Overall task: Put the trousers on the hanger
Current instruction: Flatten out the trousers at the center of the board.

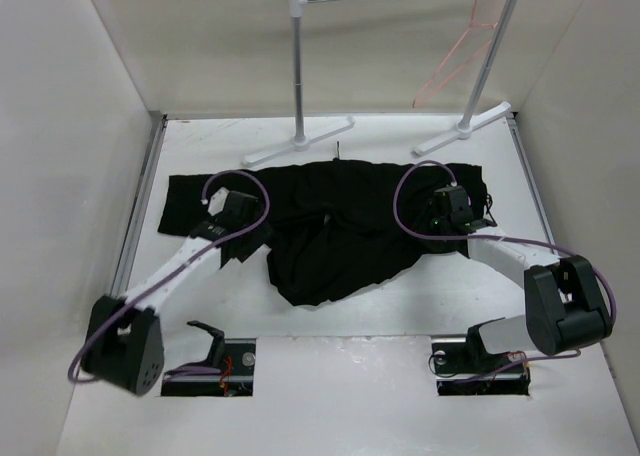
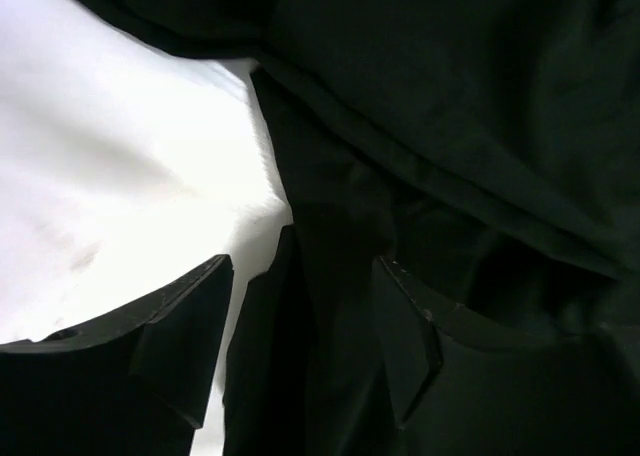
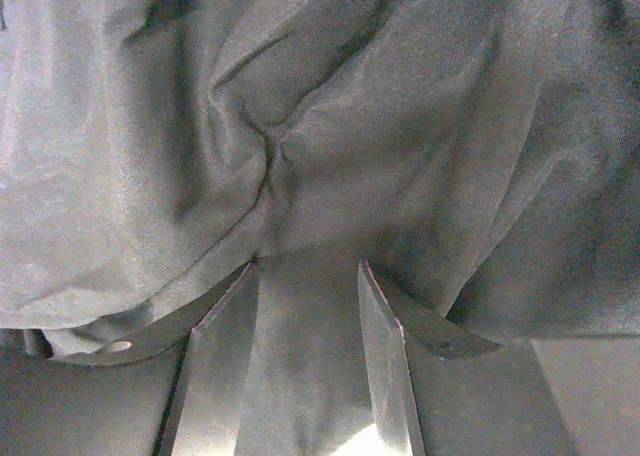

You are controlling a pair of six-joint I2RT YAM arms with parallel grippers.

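The black trousers (image 1: 340, 226) lie crumpled across the middle of the white table. The pink-red wire hanger (image 1: 462, 54) hangs from the rack's silver crossbar at the back right. My left gripper (image 1: 240, 212) is low over the trousers' left part. In the left wrist view its jaws (image 2: 302, 266) stand apart around a fold of black fabric (image 2: 310, 306), with white table showing beside the left finger. My right gripper (image 1: 452, 212) is low on the trousers' right part. In the right wrist view its jaws stand apart at a bunched band of the cloth (image 3: 300, 346), with creases running toward its tips.
The white-posted rack (image 1: 297, 66) with its two flat feet stands just behind the trousers. White walls enclose the table left, right and back. Two cut-outs with arm bases (image 1: 210, 361) lie at the near edge.
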